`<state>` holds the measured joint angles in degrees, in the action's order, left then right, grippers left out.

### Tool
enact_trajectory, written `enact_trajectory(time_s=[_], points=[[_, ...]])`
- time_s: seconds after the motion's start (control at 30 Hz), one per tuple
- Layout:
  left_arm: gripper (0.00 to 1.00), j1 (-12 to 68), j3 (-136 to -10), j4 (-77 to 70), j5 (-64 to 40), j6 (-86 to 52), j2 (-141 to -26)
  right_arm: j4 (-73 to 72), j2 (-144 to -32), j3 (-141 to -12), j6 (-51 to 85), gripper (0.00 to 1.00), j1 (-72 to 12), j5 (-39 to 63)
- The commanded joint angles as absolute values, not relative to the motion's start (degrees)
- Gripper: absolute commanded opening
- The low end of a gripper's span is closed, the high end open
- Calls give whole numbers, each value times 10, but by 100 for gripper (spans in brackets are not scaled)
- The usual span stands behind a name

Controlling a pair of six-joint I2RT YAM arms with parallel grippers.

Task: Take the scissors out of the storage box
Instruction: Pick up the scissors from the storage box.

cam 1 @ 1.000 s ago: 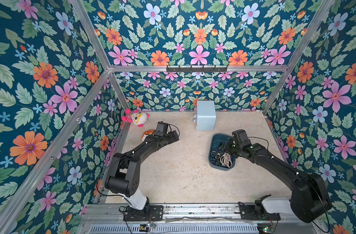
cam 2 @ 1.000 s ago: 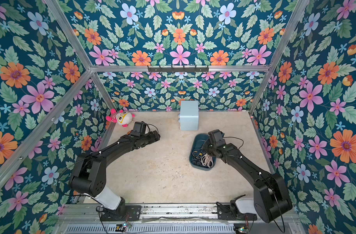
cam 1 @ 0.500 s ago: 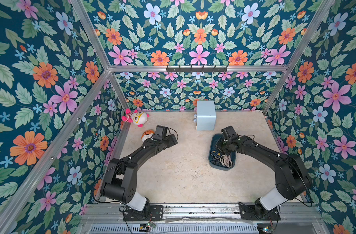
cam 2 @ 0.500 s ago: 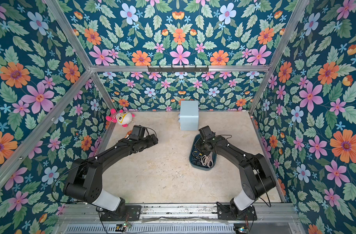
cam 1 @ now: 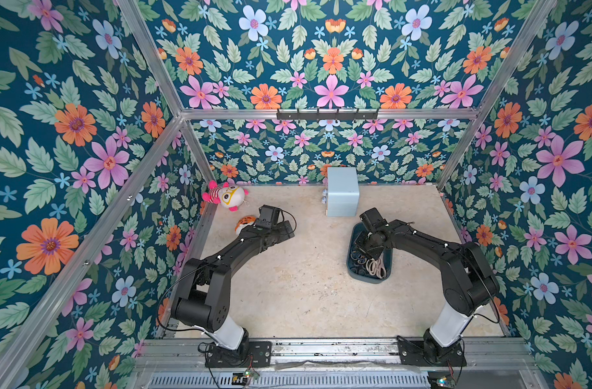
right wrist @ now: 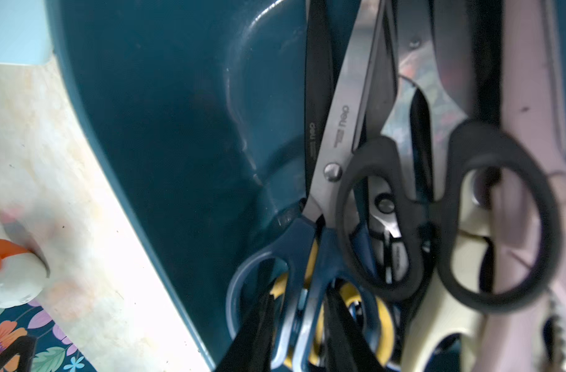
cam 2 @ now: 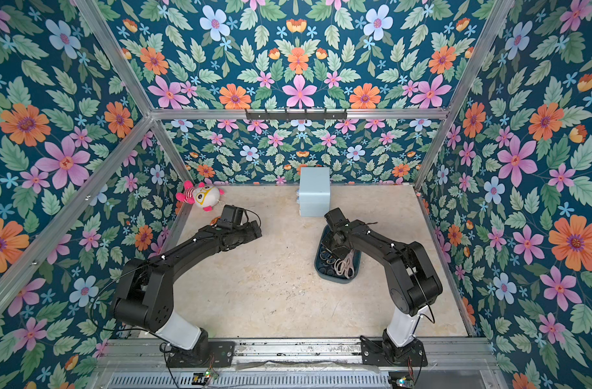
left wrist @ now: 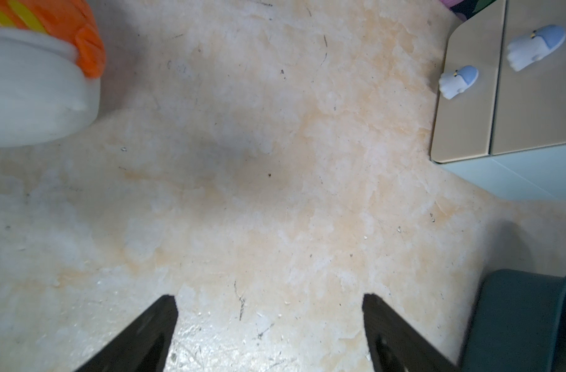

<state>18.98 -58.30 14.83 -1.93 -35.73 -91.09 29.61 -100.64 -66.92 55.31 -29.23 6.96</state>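
Note:
The storage box, a dark teal tub, sits right of the table's centre and holds several scissors. My right gripper reaches down into its far end. In the right wrist view its gripper has a black finger close on each side of the dark blue scissors, which lie in the tub. Beside them lie black-handled scissors, a yellow pair, cream shears and pink shears. My left gripper hangs open over bare table.
A pale blue cube box with knobs stands at the back, just beyond the tub. A pink-and-white plush toy and an orange-and-white toy lie at the back left. Floral walls enclose the table.
My right wrist has swung left to the tub's far end, and that arm's elbow has risen. The left arm has barely moved.

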Motion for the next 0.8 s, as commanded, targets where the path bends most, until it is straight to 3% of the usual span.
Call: enact_trajectory(time_s=[0.0, 0.37, 0.77], points=[[95, 189, -585, 163, -4, -347, -910, 311, -1018, -677, 541, 31, -293, 58], [95, 189, -570, 166, 8, -357, -901, 318, -1017, -671, 532, 29, -294, 51], [95, 190, -559, 165, 14, -378, -895, 312, -984, -657, 530, 3, -294, 39]])
